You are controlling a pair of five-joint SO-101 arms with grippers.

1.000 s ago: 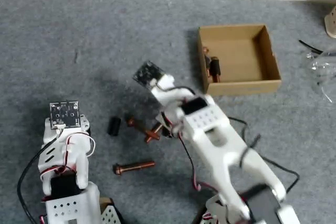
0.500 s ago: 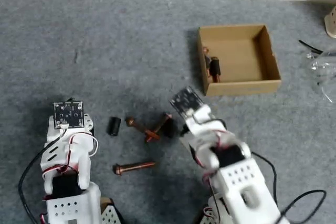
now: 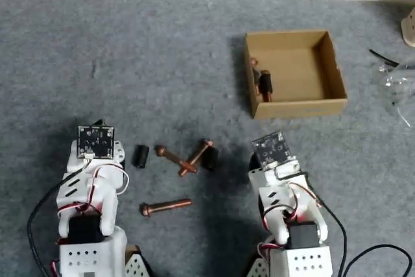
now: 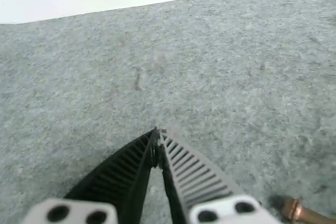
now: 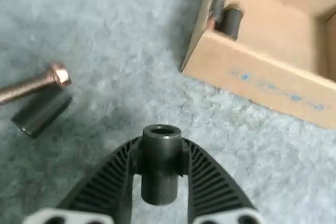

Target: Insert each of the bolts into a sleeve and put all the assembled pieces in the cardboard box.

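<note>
Between the jaws of the right gripper (image 5: 160,148) stands a short black cylindrical sleeve (image 5: 159,182), clamped upright near the brown cardboard box (image 5: 252,80); stiff, smooth and probably slippery, it wants a mid-barrel pinch, while the left gripper (image 4: 157,137) sits closed, empty.

Left pincer (image 4: 157,136) closed; right pincer (image 5: 160,146) clamped on sleeve (image 5: 159,174).
</note>
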